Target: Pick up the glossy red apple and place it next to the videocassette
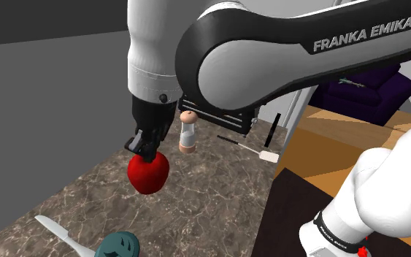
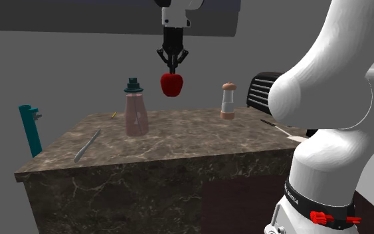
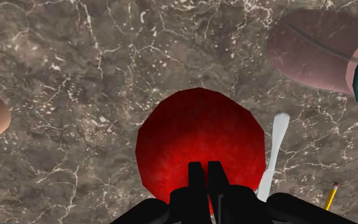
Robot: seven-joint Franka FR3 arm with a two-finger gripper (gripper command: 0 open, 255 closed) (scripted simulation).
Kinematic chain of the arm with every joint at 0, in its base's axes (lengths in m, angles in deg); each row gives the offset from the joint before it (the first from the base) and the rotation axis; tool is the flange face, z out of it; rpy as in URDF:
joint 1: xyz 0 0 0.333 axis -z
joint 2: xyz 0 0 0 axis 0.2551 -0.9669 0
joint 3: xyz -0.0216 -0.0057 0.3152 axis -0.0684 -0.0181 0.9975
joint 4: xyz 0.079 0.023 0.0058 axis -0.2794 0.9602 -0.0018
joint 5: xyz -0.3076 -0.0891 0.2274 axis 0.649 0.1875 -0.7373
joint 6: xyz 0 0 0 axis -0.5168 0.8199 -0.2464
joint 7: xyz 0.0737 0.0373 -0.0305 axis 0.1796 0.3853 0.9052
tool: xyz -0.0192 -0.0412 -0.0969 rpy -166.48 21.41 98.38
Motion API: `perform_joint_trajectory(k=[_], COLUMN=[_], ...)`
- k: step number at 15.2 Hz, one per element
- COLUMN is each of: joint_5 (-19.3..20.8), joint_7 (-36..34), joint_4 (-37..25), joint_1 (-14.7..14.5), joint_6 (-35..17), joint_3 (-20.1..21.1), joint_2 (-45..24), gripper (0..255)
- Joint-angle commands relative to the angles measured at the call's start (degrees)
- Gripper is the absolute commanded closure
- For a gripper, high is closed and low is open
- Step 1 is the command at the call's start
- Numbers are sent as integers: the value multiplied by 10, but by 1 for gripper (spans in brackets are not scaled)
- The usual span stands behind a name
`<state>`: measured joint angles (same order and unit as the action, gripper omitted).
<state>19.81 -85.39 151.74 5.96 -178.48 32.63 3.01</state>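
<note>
Notably, wrist view reveals a pencil (image 3: 330, 196) near the held apple (image 3: 199, 143).

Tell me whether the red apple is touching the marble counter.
Apart. In the second exterior view the apple hangs from the gripper, with grey wall showing between it and the counter top.

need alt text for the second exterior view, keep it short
The black gripper holds a red apple in the air above a dark marble counter. On the counter stand a pink bottle with a teal cap and a small shaker, and a pale knife lies towards the view's left.
</note>
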Motion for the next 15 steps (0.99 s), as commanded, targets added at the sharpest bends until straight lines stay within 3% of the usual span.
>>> perform_joint_trajectory(k=[1,6,10,15], joint_5=[-2,-3,-52,-84], joint_7=[1,3,74,152], joint_4=[-14,-48,32,115], joint_1=[0,1,8,8], joint_6=[17,53,49,57], joint_3=[-1,-2,-47,-108], joint_2=[4,6,90,179], gripper=[255,255,255,255])
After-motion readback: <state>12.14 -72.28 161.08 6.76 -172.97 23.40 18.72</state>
